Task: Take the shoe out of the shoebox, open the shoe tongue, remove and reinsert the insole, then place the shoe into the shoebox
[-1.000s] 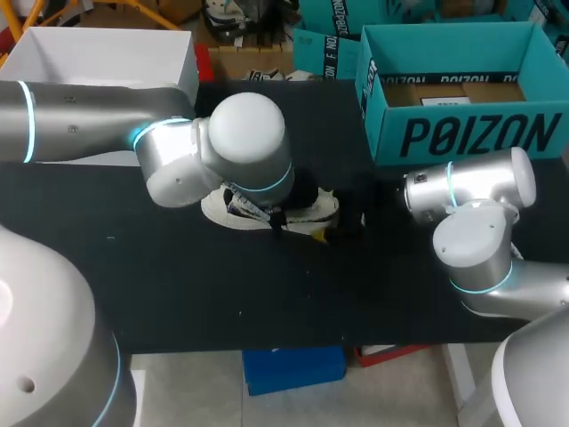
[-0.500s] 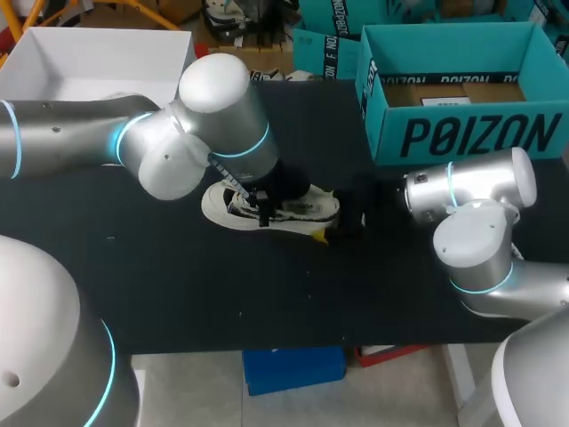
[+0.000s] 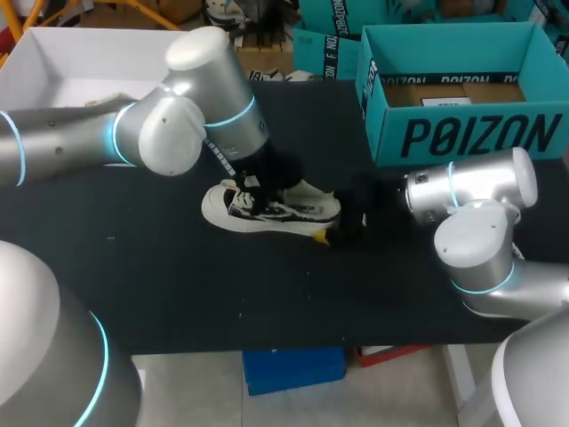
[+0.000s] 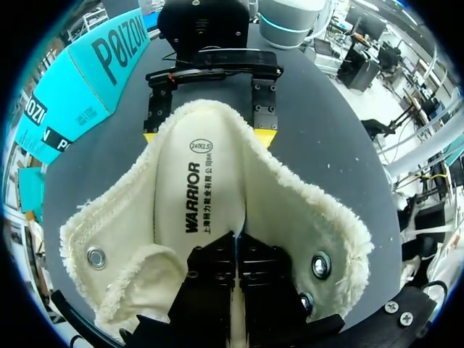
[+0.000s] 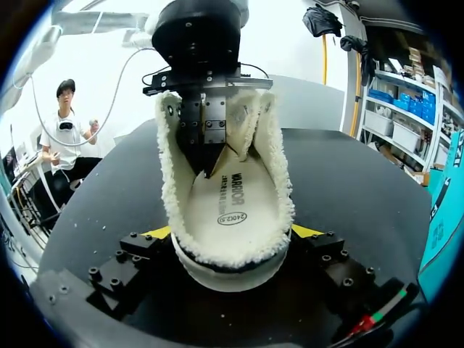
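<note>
A cream fleece-lined shoe (image 3: 284, 210) lies on its sole in the middle of the black table (image 3: 178, 285), laces undone and flaps spread wide (image 4: 290, 210). My right gripper (image 5: 232, 232) holds the heel, with a yellow tip pressed against each side (image 4: 264, 135). My left gripper (image 4: 238, 246) reaches down into the shoe's mouth (image 3: 267, 185), shut on the front part of the white printed insole (image 4: 196, 196), which still lies inside the shoe (image 5: 232, 203). The teal shoebox (image 3: 462, 133) stands open at the back right.
An open white box (image 3: 53, 53) sits at the table's back left corner. A teal lid (image 3: 324, 55) leans behind the table next to the shoebox. The front strip of the table (image 3: 267, 311) is bare black cloth.
My left arm has swung up and back to the left over the shoe, uncovering more of it, while its gripper stayed down in the shoe's mouth. The right arm has not moved.
</note>
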`<state>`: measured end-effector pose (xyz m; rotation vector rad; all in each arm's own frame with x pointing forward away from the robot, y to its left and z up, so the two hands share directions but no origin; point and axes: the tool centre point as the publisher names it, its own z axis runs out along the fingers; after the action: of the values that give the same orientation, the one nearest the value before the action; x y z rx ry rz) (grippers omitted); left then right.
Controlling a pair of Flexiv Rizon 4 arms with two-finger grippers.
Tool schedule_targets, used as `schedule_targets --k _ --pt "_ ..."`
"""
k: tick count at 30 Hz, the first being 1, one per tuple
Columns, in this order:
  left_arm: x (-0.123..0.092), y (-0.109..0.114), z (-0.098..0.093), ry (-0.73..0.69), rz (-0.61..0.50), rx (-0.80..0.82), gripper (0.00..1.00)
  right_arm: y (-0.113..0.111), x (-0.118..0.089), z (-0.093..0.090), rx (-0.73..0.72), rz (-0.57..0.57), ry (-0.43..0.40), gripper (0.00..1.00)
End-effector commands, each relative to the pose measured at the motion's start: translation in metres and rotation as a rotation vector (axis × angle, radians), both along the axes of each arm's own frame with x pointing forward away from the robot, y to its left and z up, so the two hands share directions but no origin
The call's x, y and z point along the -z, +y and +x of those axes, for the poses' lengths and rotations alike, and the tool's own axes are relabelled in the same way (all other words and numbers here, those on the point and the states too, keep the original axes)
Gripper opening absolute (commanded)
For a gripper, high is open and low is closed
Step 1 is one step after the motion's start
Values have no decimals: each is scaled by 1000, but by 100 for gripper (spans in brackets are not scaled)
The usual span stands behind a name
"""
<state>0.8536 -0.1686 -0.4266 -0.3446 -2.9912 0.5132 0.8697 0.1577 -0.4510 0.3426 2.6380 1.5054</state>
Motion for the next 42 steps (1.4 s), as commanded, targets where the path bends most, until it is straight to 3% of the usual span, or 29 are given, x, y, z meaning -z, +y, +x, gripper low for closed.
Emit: schedule_targets --k 1,11,31,42 --pt "20 -22 -24 -28 25 12 0 6 6 1 3 -2 2 0" --pt "-15 -25 -37 -46 59 24 0 6 6 1 3 -2 2 0" --pt "-25 -21 -29 -70 77 -35 0 6 6 1 3 -2 2 0" --pt "-49 -13 -26 -86 73 -54 0 6 6 1 3 -2 2 0"
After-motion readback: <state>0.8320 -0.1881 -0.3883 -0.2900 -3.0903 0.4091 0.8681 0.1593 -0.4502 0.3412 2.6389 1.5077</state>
